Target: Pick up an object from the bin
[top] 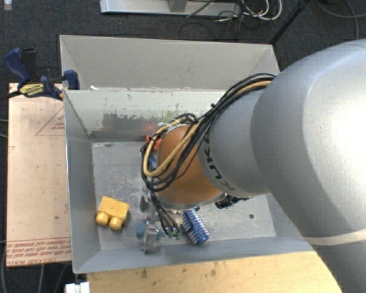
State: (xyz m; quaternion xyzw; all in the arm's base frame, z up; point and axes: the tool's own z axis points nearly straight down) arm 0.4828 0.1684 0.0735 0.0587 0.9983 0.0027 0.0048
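the bin (79, 157) is dull grey metal, its floor speckled pale. in it are a bright yellow block (112, 212) and a blue ribbed piece (195, 227) (striped by its ridges). the arm (317, 151) is silver-grey, its wrist cover (183, 166) orange, its cables (171, 145) black and yellow.

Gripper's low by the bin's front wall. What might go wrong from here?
The gripper sits close to the bin's front wall, so it may scrape or jam there. The blue ridged piece lies right beside it and could get knocked or snagged instead of picked cleanly.
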